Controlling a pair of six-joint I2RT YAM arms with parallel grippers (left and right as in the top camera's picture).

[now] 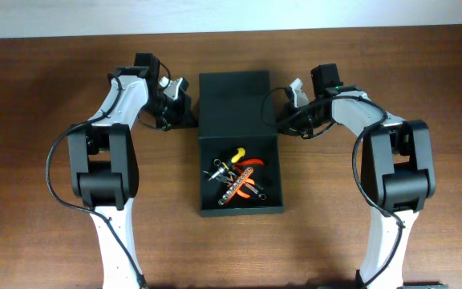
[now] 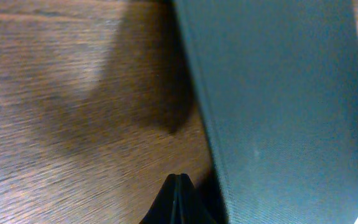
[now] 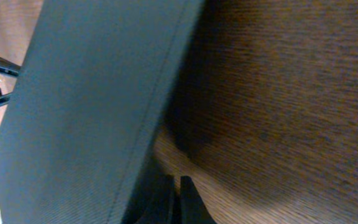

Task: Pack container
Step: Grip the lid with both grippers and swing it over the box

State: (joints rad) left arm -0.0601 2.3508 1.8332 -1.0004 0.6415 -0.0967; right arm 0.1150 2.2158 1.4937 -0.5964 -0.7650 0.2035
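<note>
The container (image 1: 240,207) is a dark matte box in the middle of the table, its flap lid (image 1: 236,100) open and laid back toward the far side. Inside lie several hand tools (image 1: 237,178) with orange, yellow and red handles. My left gripper (image 1: 189,116) is shut and empty beside the lid's left edge; in the left wrist view its tips (image 2: 179,182) sit low next to the lid (image 2: 284,106). My right gripper (image 1: 279,120) is shut and empty beside the lid's right edge; its tips (image 3: 176,184) rest by the lid (image 3: 92,93).
The brown wooden table (image 1: 46,96) stretches to both sides of the box. Both arm bases stand at the near edge, left (image 1: 107,185) and right (image 1: 395,185).
</note>
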